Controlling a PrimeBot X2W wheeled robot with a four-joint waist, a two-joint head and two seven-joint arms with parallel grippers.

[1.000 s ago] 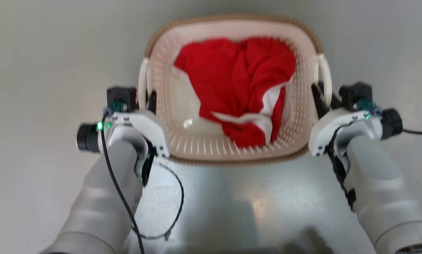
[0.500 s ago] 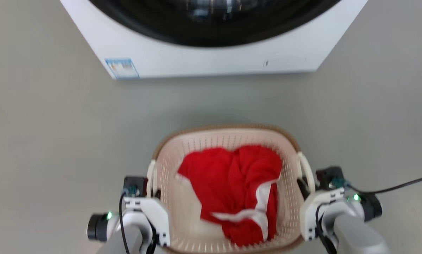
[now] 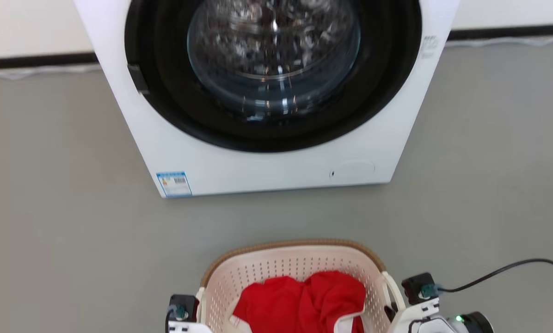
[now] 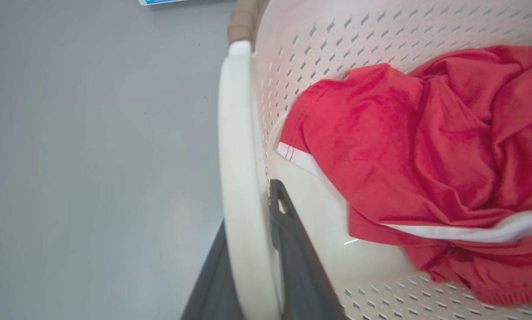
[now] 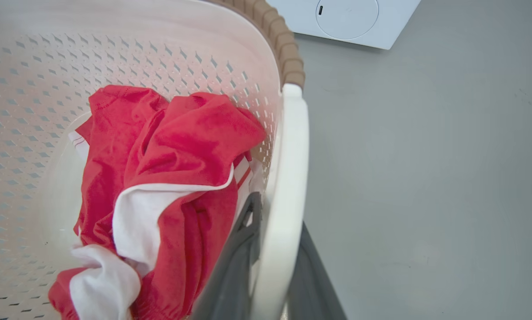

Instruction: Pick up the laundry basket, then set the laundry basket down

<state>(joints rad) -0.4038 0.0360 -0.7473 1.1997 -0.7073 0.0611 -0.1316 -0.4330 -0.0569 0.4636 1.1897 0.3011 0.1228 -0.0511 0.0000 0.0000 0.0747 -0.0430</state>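
On my left gripper [image 4: 248,213] the jaws are nearly closed, pinching the left handle [image 4: 239,133] of the laundry basket [image 3: 295,263]. On my right gripper [image 5: 278,218] they pinch the right handle [image 5: 290,155] the same way. The basket is between my grippers, facing the washer [image 3: 267,171], with red-and-white cloth [image 3: 304,300] inside. The washer's blue corner label [image 3: 175,184] is too small to read. Bare grey floor [image 3: 73,231] separates basket and washer and lies open on both sides.

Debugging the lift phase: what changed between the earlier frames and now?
The head camera tilted up: the washer came into view and the laundry basket slid to the picture's bottom edge, a camera shift, but the basket was also lifted and moved. Nothing grabbed or released. Unchanged: left gripper and right gripper stay clamped on the basket's side handles; the red garment lies inside as before.
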